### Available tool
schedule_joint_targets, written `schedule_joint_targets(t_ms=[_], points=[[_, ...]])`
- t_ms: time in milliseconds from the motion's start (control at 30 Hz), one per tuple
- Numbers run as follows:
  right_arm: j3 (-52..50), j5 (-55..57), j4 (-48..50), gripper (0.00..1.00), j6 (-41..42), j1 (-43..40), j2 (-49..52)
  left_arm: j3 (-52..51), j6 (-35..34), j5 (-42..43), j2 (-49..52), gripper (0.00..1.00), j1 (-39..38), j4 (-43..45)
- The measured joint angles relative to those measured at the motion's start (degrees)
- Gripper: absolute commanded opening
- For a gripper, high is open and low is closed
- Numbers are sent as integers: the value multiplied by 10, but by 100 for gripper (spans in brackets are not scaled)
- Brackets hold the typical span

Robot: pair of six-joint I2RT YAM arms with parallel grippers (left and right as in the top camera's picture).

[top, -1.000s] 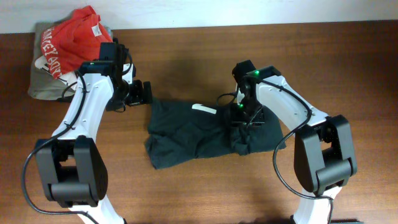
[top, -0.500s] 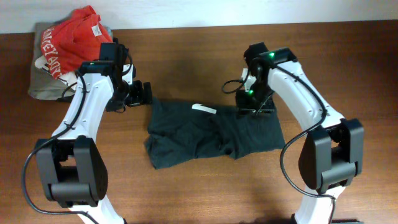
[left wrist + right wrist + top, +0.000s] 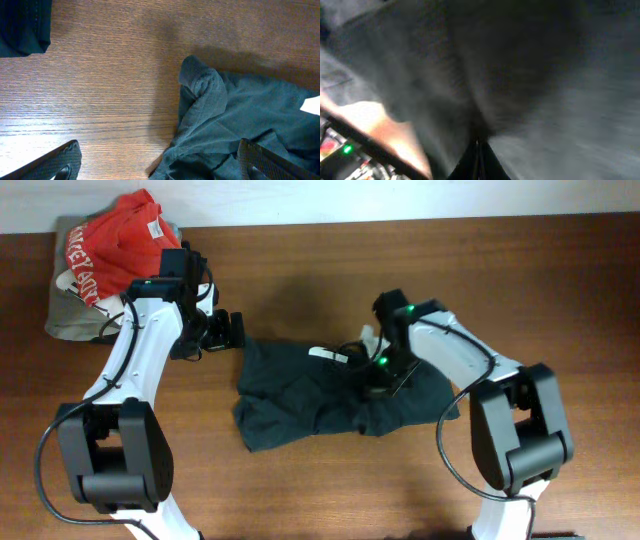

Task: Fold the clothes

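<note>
Fabric of the dark garment [image 3: 300, 400] lies crumpled on the table [image 3: 560, 280]. Its long axis runs left to right, and the white label [image 3: 328, 355] sits at its far edge. Just right of the label, the right gripper [image 3: 378, 375] is pressed down into the cloth. In its wrist view the fingers [image 3: 472, 162] are closed together and the folds run into them, so I judge it is pinching the garment, though that view is blurred. Left of the label, beside the far-left corner, the left gripper [image 3: 232, 330] hangs with fingers spread wide, holding nothing. That raised corner lies just ahead of it, so this arm is the nearer one for that side.
</note>
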Motion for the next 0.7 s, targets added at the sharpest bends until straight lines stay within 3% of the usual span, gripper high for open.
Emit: schedule_joint_targets(t_ms=[333,567,700], points=[[-57,-32,175,10,92,12,4,0,0,0,0,99,0,0],[34,6,135,8,97,-40,5,0,0,0,0,99,0,-2],[84,9,56,12,80,-65,5,0,0,0,0,99,0,-2]])
